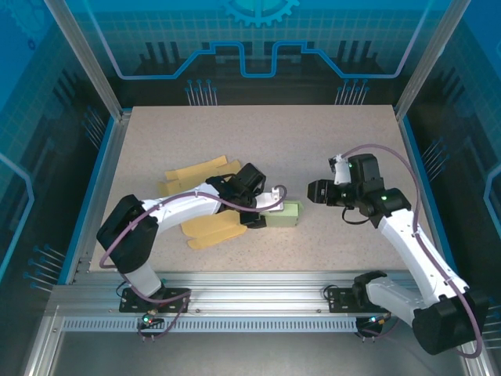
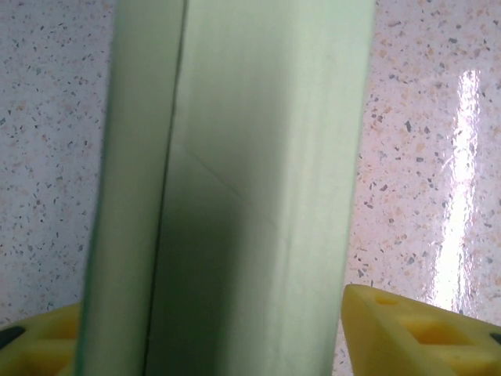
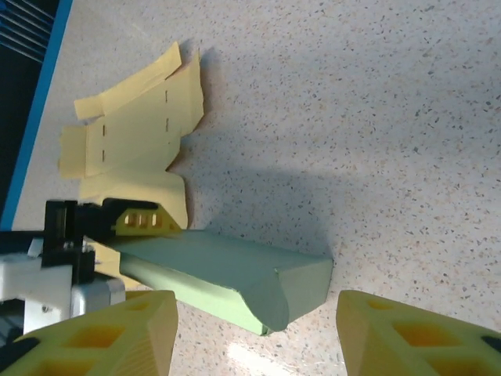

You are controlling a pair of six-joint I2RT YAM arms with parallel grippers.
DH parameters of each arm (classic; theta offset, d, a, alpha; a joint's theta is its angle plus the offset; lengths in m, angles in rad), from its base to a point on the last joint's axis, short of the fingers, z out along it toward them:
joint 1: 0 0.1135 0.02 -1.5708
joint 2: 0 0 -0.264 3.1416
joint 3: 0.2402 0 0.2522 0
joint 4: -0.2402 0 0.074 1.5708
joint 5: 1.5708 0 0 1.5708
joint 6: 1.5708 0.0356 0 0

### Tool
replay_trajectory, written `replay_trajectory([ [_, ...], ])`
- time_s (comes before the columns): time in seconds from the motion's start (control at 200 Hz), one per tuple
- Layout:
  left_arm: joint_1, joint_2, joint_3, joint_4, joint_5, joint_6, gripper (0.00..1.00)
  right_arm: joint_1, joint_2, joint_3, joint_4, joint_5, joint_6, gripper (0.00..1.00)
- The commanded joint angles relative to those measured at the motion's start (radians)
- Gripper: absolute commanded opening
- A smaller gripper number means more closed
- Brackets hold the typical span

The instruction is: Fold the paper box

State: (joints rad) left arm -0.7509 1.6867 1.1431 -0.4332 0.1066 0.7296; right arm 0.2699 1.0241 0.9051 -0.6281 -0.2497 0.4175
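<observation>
Speckled stone-look tabletop (image 1: 274, 141) | green paper box (image 1: 288, 213) — folded oblong | flat yellow cutout (image 1: 200, 172)

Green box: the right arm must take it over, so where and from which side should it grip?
Probably the free end of the green box, approached from the robot's right along its length: that end points at the open right end effector, while the left end effector straddles the other end.

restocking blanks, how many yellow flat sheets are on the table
1: the yellow sheet that reaches from beyond the left arm to its near side, left of the green box. The arm between could hide more.
</observation>
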Motion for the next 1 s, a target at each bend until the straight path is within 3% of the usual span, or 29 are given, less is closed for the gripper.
replay_trajectory([
  [0.0, 0.010, 0.015, 0.024, 0.027, 0.033, -0.023, 0.64, 0.047, 0.022, 0.023, -0.077, 0.081, -0.051, 0.52],
  [0.17, 0.010, -0.017, 0.022, 0.057, 0.041, -0.036, 0.73, 0.104, 0.072, 0.050, -0.111, 0.130, -0.083, 0.49],
  [0.365, 0.011, -0.062, -0.005, 0.097, 0.047, -0.038, 0.88, 0.134, 0.062, 0.065, -0.140, 0.173, -0.095, 0.54],
  [0.74, 0.010, -0.267, -0.044, 0.094, 0.070, -0.123, 0.86, 0.185, 0.089, 0.101, -0.192, 0.206, -0.060, 0.53],
  [0.995, 0.030, -0.426, -0.114, 0.099, -0.257, -0.432, 0.73, 0.230, 0.103, 0.120, -0.213, 0.254, 0.011, 0.49],
])
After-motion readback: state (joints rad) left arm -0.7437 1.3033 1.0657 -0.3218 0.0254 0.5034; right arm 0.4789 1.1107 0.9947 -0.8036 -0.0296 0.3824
